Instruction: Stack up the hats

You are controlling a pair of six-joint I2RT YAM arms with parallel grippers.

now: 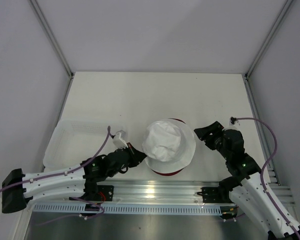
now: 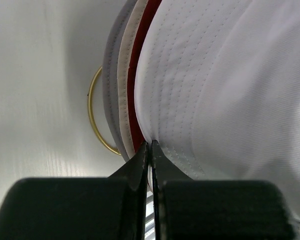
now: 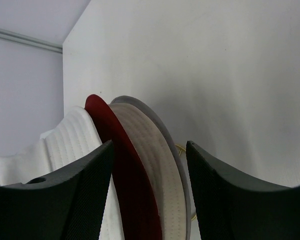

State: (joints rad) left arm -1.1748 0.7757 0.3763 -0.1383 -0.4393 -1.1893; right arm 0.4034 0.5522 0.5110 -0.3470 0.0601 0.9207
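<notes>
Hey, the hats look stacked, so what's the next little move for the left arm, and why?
Probably open the jaws of the left gripper and draw it back. The white hat already sits on the dark red hat and the beige hat, brims nested, and the shut jaws sit at the white brim's edge. The right gripper is open at the other side.

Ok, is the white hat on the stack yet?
On it: the white hat sits topmost, dark red hat and beige hat brims layered beneath.

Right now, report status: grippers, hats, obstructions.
Left gripper shut at brim of white hat. Right gripper open, at the opposite side. White hat over red hat over beige hat. Tray off left, not blocking.
</notes>
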